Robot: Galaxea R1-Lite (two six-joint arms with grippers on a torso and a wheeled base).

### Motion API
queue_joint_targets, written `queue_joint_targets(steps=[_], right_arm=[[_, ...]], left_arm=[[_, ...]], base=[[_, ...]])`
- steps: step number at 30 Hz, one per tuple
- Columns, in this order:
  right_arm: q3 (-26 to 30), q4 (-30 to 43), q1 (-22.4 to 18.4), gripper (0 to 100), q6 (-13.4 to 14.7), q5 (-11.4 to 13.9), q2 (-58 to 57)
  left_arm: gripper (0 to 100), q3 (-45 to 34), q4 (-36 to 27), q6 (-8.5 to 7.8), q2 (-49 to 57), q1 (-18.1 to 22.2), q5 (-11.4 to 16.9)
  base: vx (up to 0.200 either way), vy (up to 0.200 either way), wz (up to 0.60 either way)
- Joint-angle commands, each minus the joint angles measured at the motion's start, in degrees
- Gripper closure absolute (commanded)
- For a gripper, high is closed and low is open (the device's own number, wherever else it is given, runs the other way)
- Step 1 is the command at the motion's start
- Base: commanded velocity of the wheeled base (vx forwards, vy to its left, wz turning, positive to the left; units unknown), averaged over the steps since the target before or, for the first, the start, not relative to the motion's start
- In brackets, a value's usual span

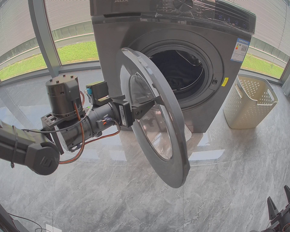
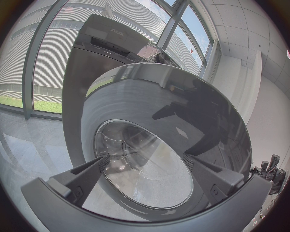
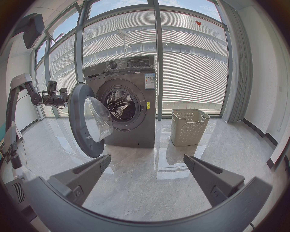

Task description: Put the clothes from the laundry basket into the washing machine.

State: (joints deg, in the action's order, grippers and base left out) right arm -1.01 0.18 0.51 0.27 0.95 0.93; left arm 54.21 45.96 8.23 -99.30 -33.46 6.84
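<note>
The left end effector (image 2: 146, 158) is released, its two fingers spread wide just at the outer face of the washing machine's door (image 1: 169, 151), over the edge of the round glass pane (image 2: 145, 169); whether the fingertips touch the door cannot be told. The door stands swung open towards the robot's left.

Behind it the grey washing machine (image 1: 208, 36) stands at the far edge of the floor (image 1: 120, 193), against the window wall. Pale lettering (image 1: 120, 1) marks its top panel, a blue-and-white label (image 1: 240, 49) is stuck to the upper right corner of its front, and a small yellow sticker (image 1: 224, 82) sits just beside the drum opening.

Dark clothes (image 1: 178, 72) lie inside the drum, beyond the door from the left end effector.

The cream perforated laundry basket (image 1: 250, 102) stands upright on the floor just to the right of the machine.

The right end effector (image 3: 146, 160) is released too, held well apart from both machine and basket, facing them across the floor.
</note>
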Motion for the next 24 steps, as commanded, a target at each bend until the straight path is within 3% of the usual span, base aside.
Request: queue_joint_targets(steps=[1, 12, 16, 17, 19, 24], right_arm=[[1.01, -0.01, 0.02, 0, 0.0, 0.02, -0.93], [1.01, -0.01, 0.02, 0, 0.0, 0.02, -0.93], [1.01, -0.01, 0.02, 0, 0.0, 0.02, -0.93], [1.01, -0.01, 0.02, 0, 0.0, 0.02, -0.93], [1.01, -0.01, 0.02, 0, 0.0, 0.02, -0.93], [1.01, -0.01, 0.02, 0, 0.08, 0.02, -0.93]], left_arm=[[0, 2.83, 0.01, 0.03, -3.18, -0.9, -0.6], [0, 10.12, 0.45, 0.12, -8.8, -1.78, -2.0], [0, 13.73, 0.71, 2.23, -10.65, -1.78, -3.85], [0, 16.1, 0.71, 3.9, -11.53, -1.78, -4.91], [0, 18.83, 0.71, 5.48, -12.76, -1.78, -6.22], [0, 23.75, 0.62, 7.33, -15.3, -0.99, -9.04]], base=[[0.0, 0.0, 0.0], [0.0, 0.0, 0.0], [0.0, 0.0, 0.0], [0.0, 0.0, 0.0], [0.0, 0.0, 0.0], [0.0, 0.0, 0.0]])
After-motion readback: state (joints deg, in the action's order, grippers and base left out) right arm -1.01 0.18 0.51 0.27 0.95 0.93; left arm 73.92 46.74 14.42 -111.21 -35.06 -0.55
